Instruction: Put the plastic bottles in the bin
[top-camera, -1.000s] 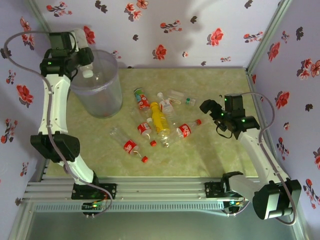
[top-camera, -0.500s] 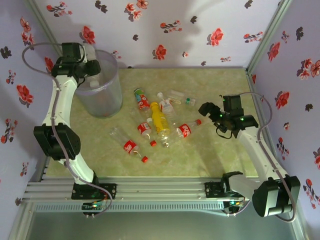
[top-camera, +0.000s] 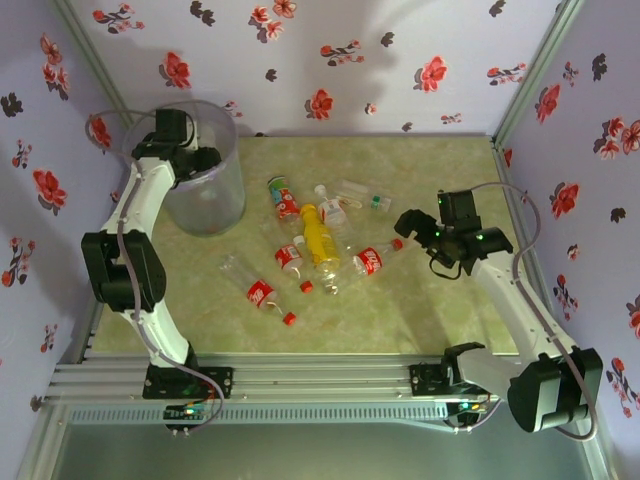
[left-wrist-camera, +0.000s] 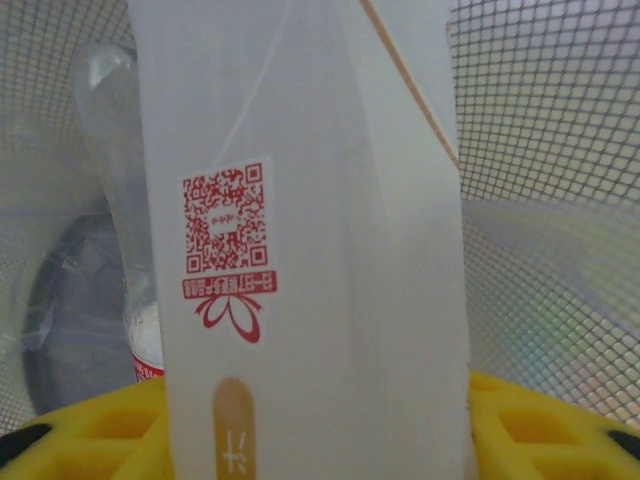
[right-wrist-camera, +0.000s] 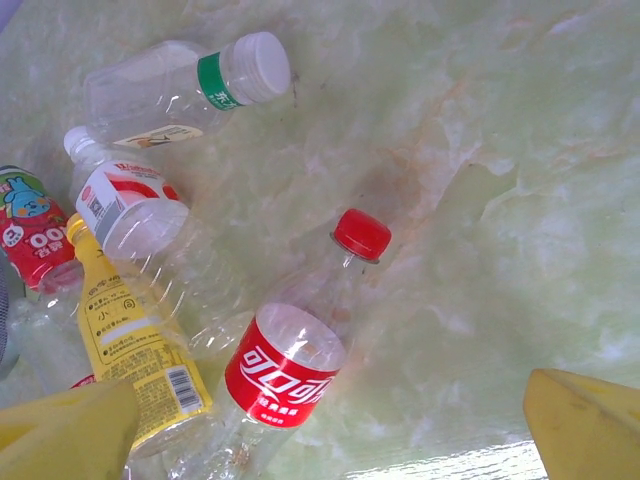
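A white bottle (left-wrist-camera: 300, 230) is being gripped between the yellow fingers (left-wrist-camera: 535, 425) of the left gripper (top-camera: 190, 152). Since a second ago this gripper has been carried from outside the left rim to over the mouth of the bin (top-camera: 222, 195). The bin is standing at the far left corner of the bench (top-camera: 450, 320), unmoved. In the left wrist view a clear bottle (left-wrist-camera: 110, 180) is being seen beside the held one, against a meshed wall. The right gripper (top-camera: 404, 222) is being held with jaws wide apart and nothing between them. It has barely been moved, just beside the red-capped cola bottle (right-wrist-camera: 290, 370). The other plastic bottles (top-camera: 318, 240) are lying clustered mid-bench, unchanged.
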